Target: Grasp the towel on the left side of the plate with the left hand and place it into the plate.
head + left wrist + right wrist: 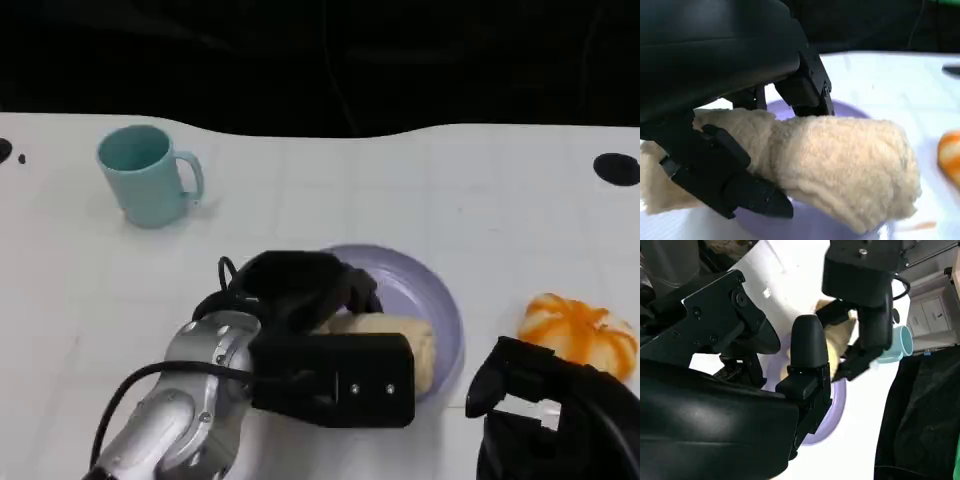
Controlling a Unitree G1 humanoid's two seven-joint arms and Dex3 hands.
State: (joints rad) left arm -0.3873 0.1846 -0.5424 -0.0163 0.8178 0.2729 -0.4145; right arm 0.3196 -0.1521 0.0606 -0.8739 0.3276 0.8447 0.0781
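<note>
A cream rolled towel (395, 337) lies over the lavender plate (432, 296) in the head view, with my left hand (300, 295) on top of it. In the left wrist view the towel (840, 167) is gripped between my black fingers (735, 175) just above the plate (805, 220). From the right wrist camera, my left hand (867, 335) holds the towel (837, 337) over the plate (827, 412). My right hand (545, 410) rests at the lower right, holding nothing, its fingers curled in.
A teal mug (148, 175) stands at the back left. An orange and white pumpkin (580, 333) sits right of the plate, just beyond my right hand. The table's far edge (330, 130) meets a dark background.
</note>
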